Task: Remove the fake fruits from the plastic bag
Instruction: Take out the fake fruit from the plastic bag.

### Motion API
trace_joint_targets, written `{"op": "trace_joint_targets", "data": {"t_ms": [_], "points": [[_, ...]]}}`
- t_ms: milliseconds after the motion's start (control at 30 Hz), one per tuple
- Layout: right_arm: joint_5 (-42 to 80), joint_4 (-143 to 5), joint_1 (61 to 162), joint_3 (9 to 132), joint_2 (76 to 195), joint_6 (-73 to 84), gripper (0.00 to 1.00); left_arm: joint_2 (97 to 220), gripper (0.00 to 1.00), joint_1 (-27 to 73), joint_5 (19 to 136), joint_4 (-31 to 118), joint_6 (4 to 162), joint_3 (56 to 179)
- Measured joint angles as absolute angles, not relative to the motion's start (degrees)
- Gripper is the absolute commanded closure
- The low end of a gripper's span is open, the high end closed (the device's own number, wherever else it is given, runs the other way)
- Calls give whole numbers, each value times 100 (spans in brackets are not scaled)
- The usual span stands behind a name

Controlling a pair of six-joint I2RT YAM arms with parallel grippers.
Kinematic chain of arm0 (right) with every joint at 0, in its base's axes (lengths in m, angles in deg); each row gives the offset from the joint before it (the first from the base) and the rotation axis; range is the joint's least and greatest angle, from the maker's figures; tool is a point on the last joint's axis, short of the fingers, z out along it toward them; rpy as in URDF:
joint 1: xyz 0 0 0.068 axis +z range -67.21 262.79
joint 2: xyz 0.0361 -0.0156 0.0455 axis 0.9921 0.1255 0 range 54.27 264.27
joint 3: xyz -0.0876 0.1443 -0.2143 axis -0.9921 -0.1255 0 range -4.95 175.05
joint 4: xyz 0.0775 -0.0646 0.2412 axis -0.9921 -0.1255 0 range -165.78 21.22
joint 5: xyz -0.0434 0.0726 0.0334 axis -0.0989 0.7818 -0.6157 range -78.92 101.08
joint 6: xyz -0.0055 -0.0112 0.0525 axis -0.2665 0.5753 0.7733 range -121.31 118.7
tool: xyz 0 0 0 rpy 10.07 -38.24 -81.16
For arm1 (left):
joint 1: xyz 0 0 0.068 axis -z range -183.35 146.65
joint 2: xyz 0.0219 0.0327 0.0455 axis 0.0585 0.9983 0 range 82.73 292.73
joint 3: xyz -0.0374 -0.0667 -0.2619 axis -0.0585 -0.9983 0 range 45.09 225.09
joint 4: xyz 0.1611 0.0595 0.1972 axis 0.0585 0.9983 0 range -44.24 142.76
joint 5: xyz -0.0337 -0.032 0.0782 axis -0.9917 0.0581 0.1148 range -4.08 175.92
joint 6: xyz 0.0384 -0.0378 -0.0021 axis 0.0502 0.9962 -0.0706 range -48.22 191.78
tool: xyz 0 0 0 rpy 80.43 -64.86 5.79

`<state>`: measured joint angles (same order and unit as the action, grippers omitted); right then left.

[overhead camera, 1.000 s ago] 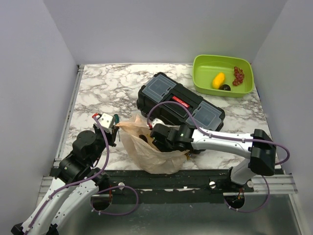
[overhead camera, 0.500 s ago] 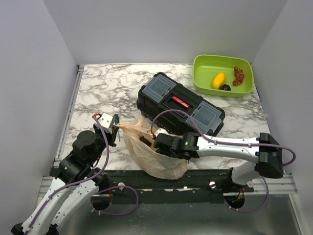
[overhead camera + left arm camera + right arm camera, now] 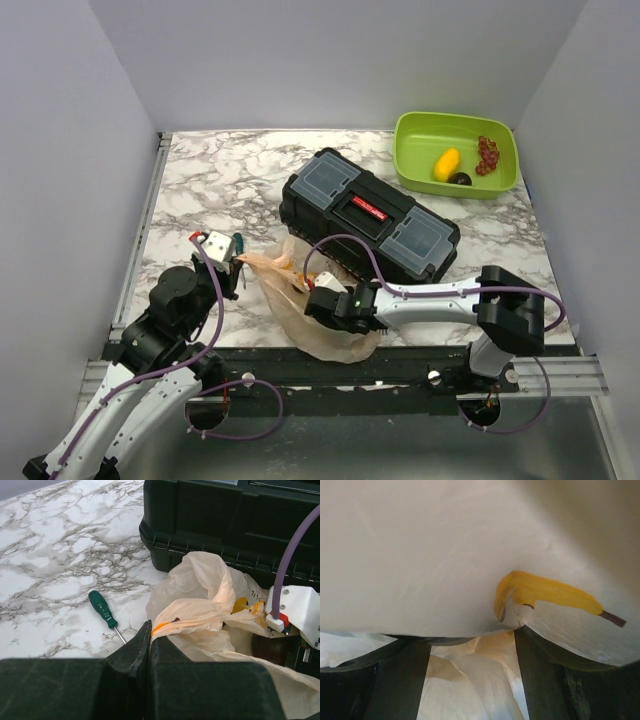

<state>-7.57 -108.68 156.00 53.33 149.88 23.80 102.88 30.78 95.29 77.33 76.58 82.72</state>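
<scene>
**Left arm pinching bag edge, right arm reaching inside bag**

The left gripper [image 3: 149, 632] is clamping down on a twisted fold of the plastic bag [image 3: 200, 592], with the jaws fully closed on the film. It is holding that edge up off the marble table [image 3: 230, 180]. The bag is lying at the near edge of the table, touching the front of the black toolbox [image 3: 370, 215]. A green screwdriver [image 3: 102, 609] is lying on the table just beside the bag, near the left fingers.

The right gripper [image 3: 469, 652] is sitting inside the bag, its fingers [image 3: 395, 677] spread wide apart. Only crumpled film and a banana print [image 3: 545, 592] are showing between and above them; nothing is gripped.

In the left wrist view a dark round piece [image 3: 269, 649] is showing inside the bag opening, under the right arm's white wrist block [image 3: 295, 611]. It is too hidden to tell whether it is a fruit.

The yellow fruit [image 3: 447, 163] and a dark plum [image 3: 461, 179] are sitting in the green bin [image 3: 405, 150] at the far right corner, next to red grapes [image 3: 488, 154].
</scene>
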Motion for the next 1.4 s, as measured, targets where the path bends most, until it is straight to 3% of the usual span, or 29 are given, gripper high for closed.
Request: {"op": "trace_joint_targets", "data": {"t_ms": [167, 333, 500, 667, 867, 933, 1000, 1400], "points": [[-1216, -10540, 15622, 5449, 15012, 2423, 37, 10288, 100, 3075, 9551, 7713, 7658, 8272], [-1739, -9251, 15624, 5348, 14861, 2511, 27, 10259, 100, 3071, 9645, 7711, 7662, 8272], [-2357, -7511, 15622, 4625, 14726, 2581, 24, 10250, 100, 3051, 9785, 7711, 7695, 8269], [-2740, -6674, 15631, 4277, 14713, 2594, 18, 10229, 100, 3049, 9942, 7713, 7697, 8267], [-2370, -5981, 15635, 3779, 13996, 2515, 15, 10176, 100, 3049, 9933, 7709, 7680, 8241], [-2049, -5758, 15635, 3775, 13790, 2450, 8, 10176, 100, 3047, 9914, 7709, 7664, 8232], [-1748, -5515, 15635, 3781, 13664, 2378, 8, 10180, 100, 3047, 9892, 7709, 7645, 8232], [-1643, -5205, 15635, 4175, 14223, 1811, 8, 10194, 100, 3045, 9645, 7709, 7608, 8230]]}}
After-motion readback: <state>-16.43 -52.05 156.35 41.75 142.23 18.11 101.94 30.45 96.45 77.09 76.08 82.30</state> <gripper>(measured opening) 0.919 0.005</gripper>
